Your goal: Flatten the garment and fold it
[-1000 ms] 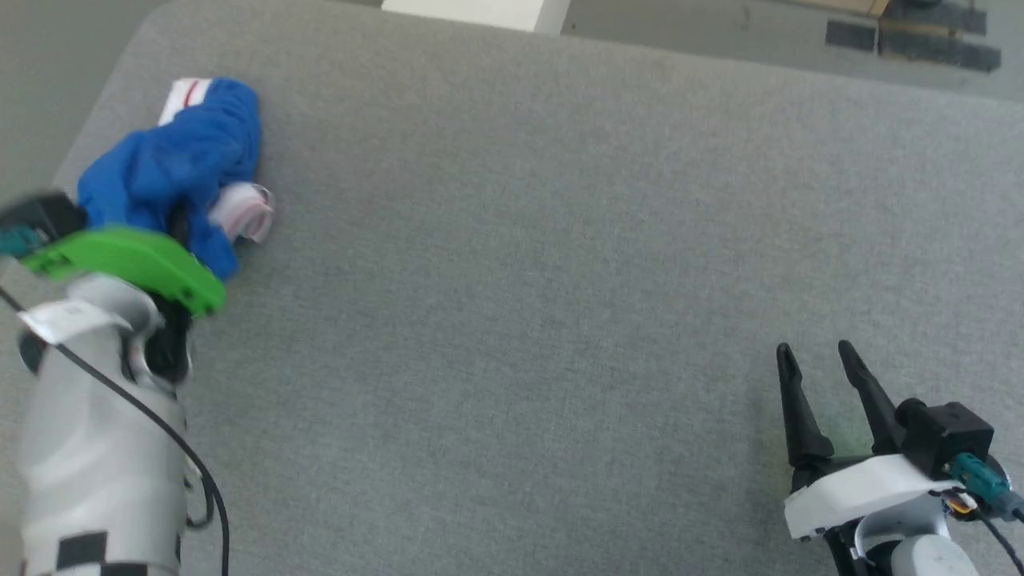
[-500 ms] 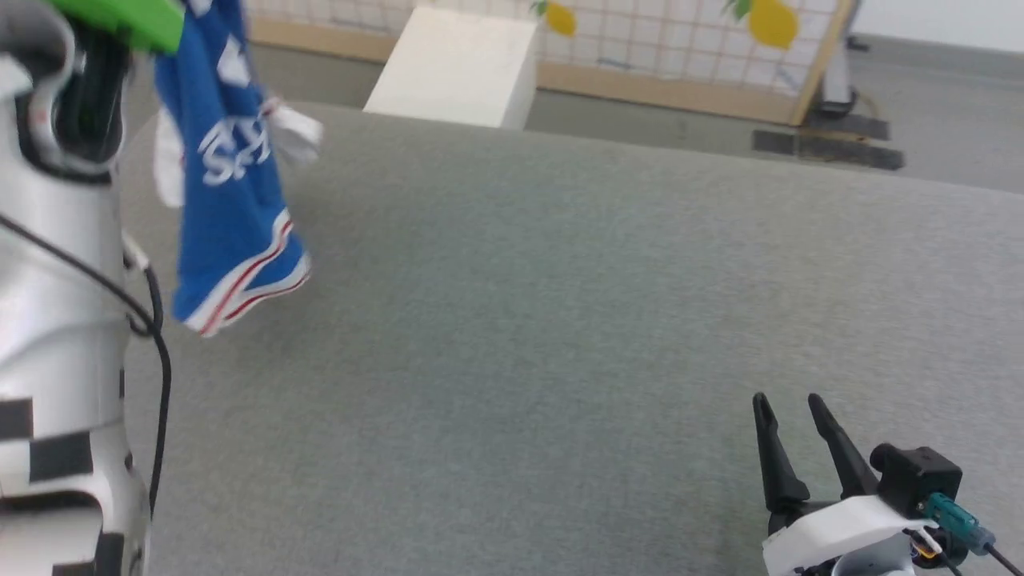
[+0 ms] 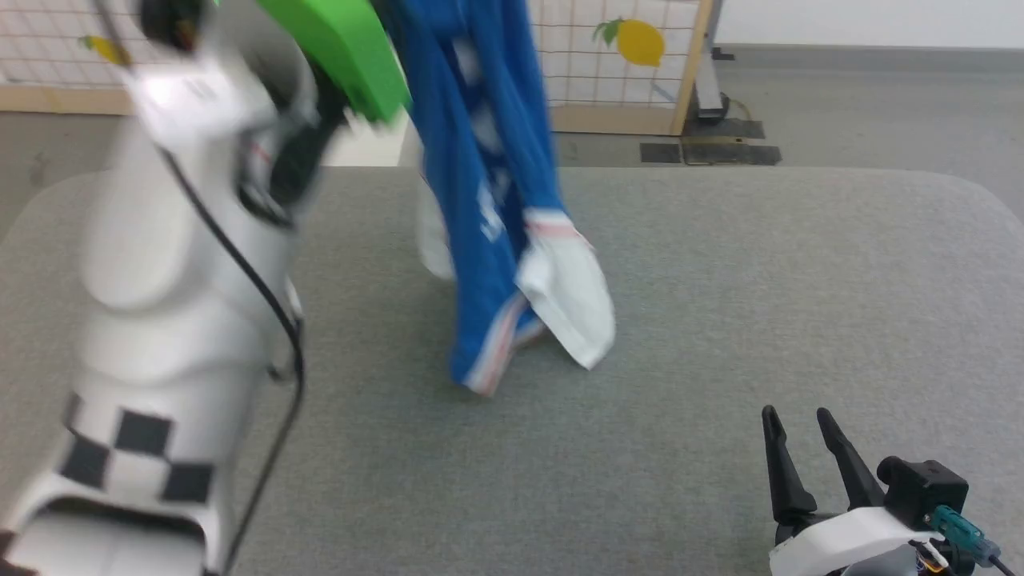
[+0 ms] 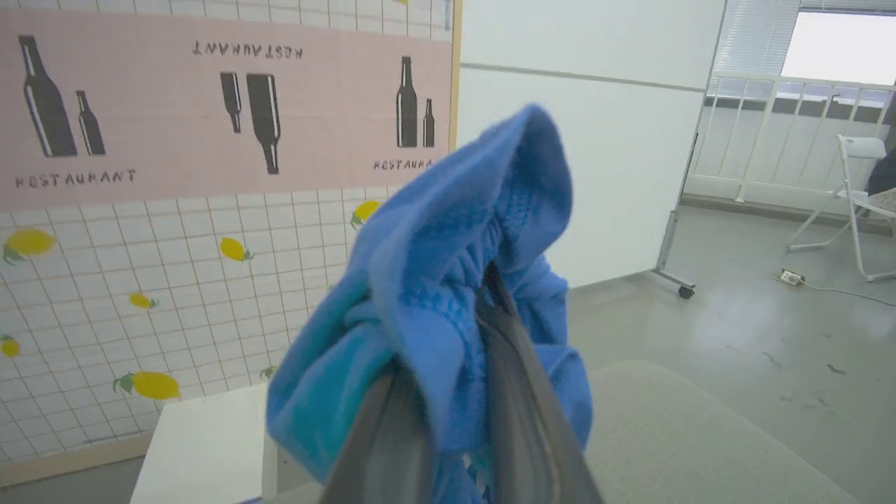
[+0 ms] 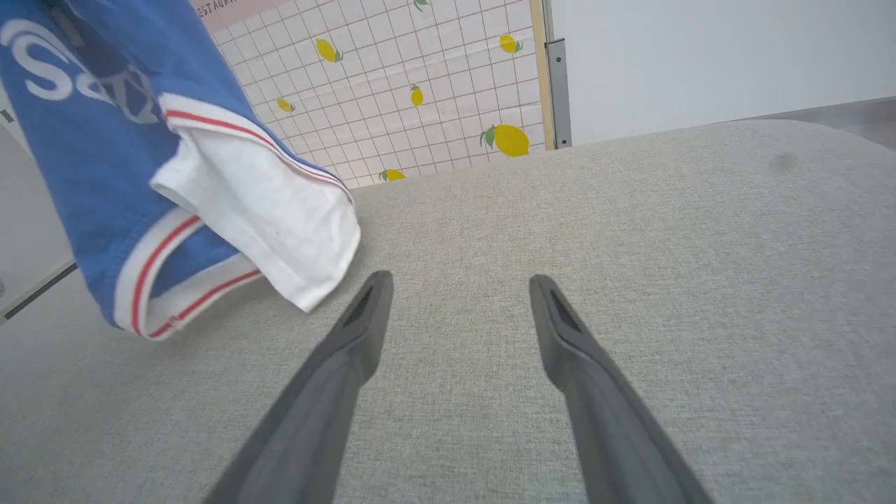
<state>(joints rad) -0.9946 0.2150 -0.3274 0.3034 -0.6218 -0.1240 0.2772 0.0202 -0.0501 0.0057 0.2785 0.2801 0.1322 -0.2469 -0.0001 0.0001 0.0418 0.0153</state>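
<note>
The blue garment hangs in the air over the grey table, one white sleeve and a red-striped hem dangling near the surface. My left gripper is shut on a bunch of its blue fabric; in the head view the raised left arm with its green wrist plate fills the left side. My right gripper stands open low at the right, nothing between its fingers. In the right wrist view the garment hangs to the upper left of the right gripper.
The grey padded table spreads under both arms. Behind it stand a tiled screen with lemon prints and a white box. A folding chair sits far off on the floor.
The left arm has lifted the garment off the table's far left and swung it high toward the middle. The head camera has tilted up. The right gripper has stayed low and open.
</note>
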